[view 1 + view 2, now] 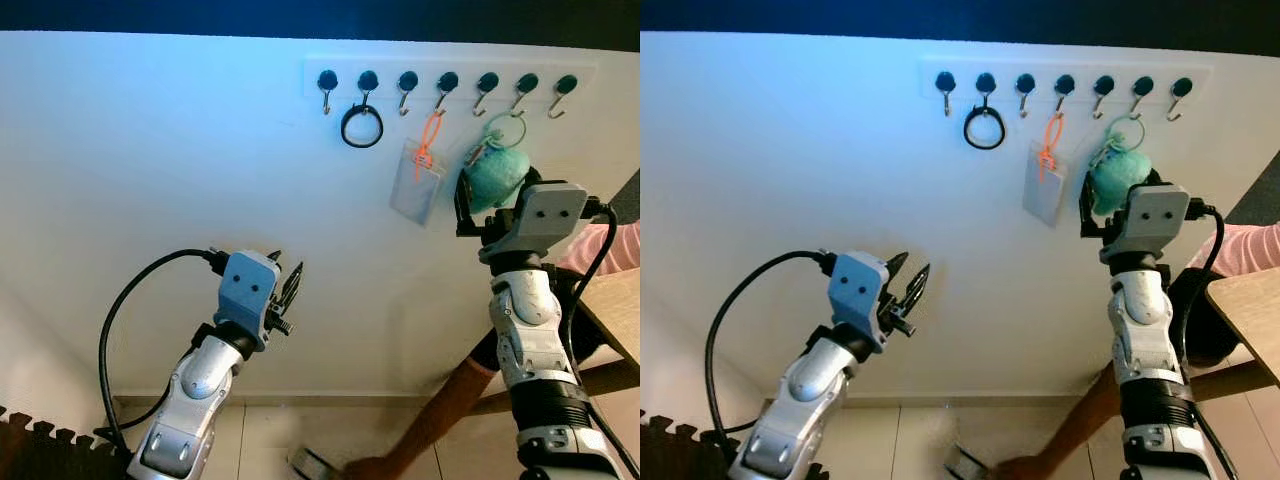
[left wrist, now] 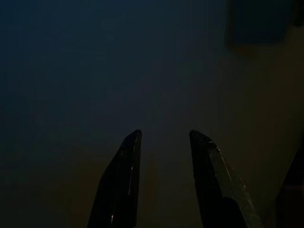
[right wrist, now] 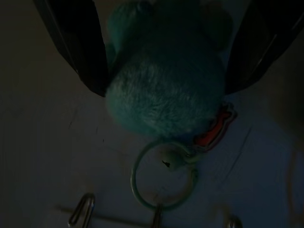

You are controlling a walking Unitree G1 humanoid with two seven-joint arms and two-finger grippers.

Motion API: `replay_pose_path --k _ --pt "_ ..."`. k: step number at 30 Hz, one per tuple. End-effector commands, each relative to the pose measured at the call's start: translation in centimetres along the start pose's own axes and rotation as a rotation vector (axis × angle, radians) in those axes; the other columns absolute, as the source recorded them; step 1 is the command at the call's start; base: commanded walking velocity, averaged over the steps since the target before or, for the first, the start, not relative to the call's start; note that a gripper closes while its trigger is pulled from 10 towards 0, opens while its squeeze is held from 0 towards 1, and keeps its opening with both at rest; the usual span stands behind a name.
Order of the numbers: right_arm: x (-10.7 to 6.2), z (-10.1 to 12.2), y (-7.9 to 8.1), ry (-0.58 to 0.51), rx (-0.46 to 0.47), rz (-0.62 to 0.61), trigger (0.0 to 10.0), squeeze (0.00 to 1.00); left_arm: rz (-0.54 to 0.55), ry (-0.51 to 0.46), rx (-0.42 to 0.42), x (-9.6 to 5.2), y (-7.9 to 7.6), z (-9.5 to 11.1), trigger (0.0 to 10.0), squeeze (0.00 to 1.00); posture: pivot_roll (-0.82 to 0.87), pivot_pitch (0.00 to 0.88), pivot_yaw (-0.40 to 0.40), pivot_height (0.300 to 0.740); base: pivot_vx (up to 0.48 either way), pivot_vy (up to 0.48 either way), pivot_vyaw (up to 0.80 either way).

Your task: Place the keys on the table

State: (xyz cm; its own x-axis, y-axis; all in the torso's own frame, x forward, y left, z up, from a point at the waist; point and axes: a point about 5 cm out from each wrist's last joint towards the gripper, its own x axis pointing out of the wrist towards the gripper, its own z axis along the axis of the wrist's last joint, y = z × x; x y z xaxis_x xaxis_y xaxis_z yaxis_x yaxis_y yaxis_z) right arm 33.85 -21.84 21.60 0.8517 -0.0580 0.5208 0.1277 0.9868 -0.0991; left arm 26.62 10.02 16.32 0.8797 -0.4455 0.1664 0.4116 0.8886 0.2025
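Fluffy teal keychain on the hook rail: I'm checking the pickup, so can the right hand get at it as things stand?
Probably yes: the right hand has a finger on each side of the fluffy teal keychain, nothing between, and its green ring hangs on a hook.

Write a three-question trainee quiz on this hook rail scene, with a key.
1. True or false: the right gripper has its fingers on either side of the teal plush keychain.
2. What hangs from the second hook from the left on the hook rail? A) black ring B) badge holder C) nothing
3. Fill in: the left gripper is ____.

Key: 1 true; 2 A, the black ring; 3 open.
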Motion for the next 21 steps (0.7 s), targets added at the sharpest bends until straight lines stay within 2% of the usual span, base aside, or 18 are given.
replay_pose_path --k 1,9,10,11,12,19,21 --pt "0.0 -0.4 -0.4 0.027 0.009 -0.027 10.0 0.00 -0.007 0.019 -0.007 0.0 -0.5 -0.6 10.0 0.00 0.05 0.088 -0.031 0.740 0.000 0.000 0.00" --pt "0.4 -0.6 -0.3 0.038 0.026 -0.027 10.0 0.00 0.000 0.013 -0.018 0.0 -0.5 -0.5 10.0 0.00 0.04 0.089 -0.030 0.740 0.000 0.000 0.00" --pt "0.4 -0.6 -0.2 0.036 0.032 -0.022 4.7 0.00 0.000 0.011 -0.019 0.0 -0.5 -0.5 10.0 0.00 0.04 0.088 -0.031 0.740 0.000 0.000 0.00" --pt "0.4 -0.6 -0.2 0.036 0.032 -0.022 4.7 0.00 0.000 0.011 -0.019 0.0 -0.5 -0.5 10.0 0.00 0.04 0.088 -0.031 0.740 0.000 0.000 0.00" --pt "0.4 -0.5 -0.2 0.032 0.038 -0.019 0.0 0.00 0.000 0.009 -0.020 0.0 -0.5 -0.5 10.0 0.00 0.04 0.088 -0.030 0.740 0.000 0.000 0.00" --pt "0.5 -0.5 -0.2 0.029 0.045 -0.018 0.0 0.00 -0.015 -0.035 -0.041 0.0 -0.6 0.1 10.0 0.00 0.05 0.089 -0.030 0.740 0.000 0.000 0.00" --pt "0.5 -0.5 -0.2 0.028 0.044 -0.021 0.0 0.00 -0.063 -0.161 -0.122 0.0 -1.2 2.0 10.0 0.00 0.04 0.090 -0.030 0.740 0.000 0.000 0.00"
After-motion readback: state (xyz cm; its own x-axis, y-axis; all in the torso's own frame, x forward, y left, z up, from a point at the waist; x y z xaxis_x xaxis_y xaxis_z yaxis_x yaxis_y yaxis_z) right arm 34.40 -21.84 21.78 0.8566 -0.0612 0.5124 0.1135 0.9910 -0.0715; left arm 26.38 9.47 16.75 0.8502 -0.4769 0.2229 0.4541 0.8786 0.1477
